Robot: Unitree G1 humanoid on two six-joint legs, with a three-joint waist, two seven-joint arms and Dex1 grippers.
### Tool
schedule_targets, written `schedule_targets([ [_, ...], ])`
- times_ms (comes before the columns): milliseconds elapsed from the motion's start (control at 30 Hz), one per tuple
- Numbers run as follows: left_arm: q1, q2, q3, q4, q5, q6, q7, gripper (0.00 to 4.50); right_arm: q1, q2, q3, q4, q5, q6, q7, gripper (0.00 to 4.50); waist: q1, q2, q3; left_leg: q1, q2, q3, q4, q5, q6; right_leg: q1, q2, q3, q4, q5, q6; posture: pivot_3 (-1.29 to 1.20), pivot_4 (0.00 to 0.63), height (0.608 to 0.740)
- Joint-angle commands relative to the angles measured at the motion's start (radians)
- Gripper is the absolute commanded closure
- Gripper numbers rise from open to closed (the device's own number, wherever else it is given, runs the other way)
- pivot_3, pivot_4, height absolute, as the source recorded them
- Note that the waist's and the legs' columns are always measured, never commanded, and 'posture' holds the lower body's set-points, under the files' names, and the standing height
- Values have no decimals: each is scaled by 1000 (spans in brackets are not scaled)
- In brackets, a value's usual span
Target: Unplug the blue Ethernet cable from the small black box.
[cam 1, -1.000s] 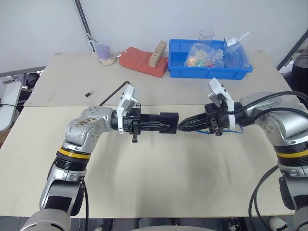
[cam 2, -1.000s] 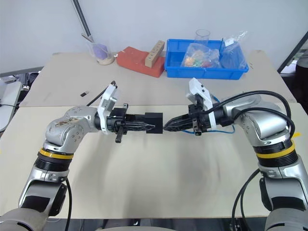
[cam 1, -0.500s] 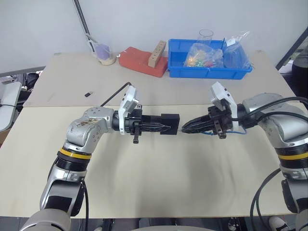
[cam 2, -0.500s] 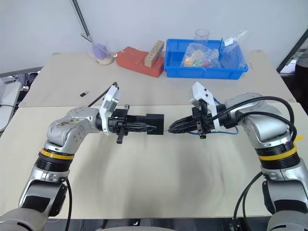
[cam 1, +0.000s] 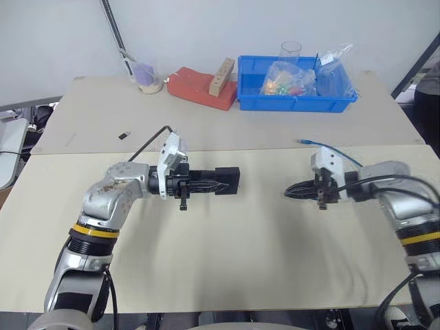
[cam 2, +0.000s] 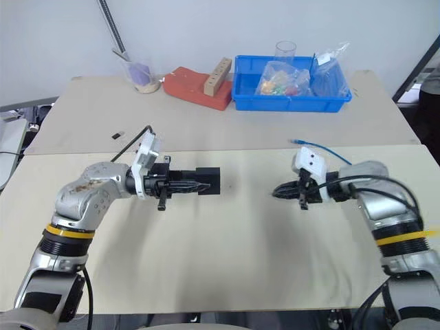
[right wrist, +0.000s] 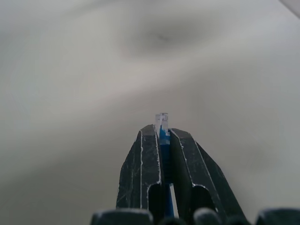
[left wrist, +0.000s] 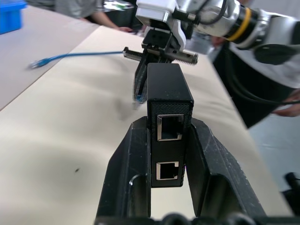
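The right end effector (cam 2: pixel 278 192) pinches the blue Ethernet cable (right wrist: pixel 162 133) plug, well clear to the right of the small black box (left wrist: pixel 168 112), which the left end effector (cam 1: pixel 218 182) clamps level above the surface (cam 1: pixel 227 261).

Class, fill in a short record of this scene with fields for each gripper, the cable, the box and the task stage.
left gripper: shut on the small black box, held above the table
right gripper: shut on the blue Ethernet cable just behind its plug
box ports: both empty
cable: free of the box, far end lying on the table
task stage: unplugged
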Motion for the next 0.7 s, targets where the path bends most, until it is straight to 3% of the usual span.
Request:
schedule_targets([
  [33,24,-8,0,-56,29,-74,20,3991,16,11,-49,-19,-9,-36,-44,4464,2,0,0,0,0,0,0,0,0,0,0,0,0,0,0,0,150,740],
  [100,32,-11,-3,-59,35,-84,21,3991,30,7,-52,-33,1,-20,-34,3559,8,0,0,-1,-1,0,0,0,0,0,-1,0,0,0,0,0,150,740],
  [300,38,-3,5,-46,47,-101,35,3991,51,-35,-82,-107,52,41,32,1495,18,0,0,0,-1,0,0,0,0,0,0,0,0,0,0,0,150,740],
  [433,101,1,53,-32,85,-150,114,3991,119,-99,-184,-353,193,199,41,34,21,1,0,0,0,0,0,0,0,0,0,0,-1,0,0,0,150,740],
  [600,166,-30,126,42,203,-268,341,3991,128,-57,-335,-669,435,505,-160,34,22,1,0,1,1,-1,-1,0,1,0,0,1,0,0,0,0,150,740],
  [700,180,-61,145,108,273,-357,444,3991,114,-13,-358,-767,501,594,-282,34,28,1,0,1,0,-1,-1,0,1,1,0,0,0,0,0,0,150,740],
])
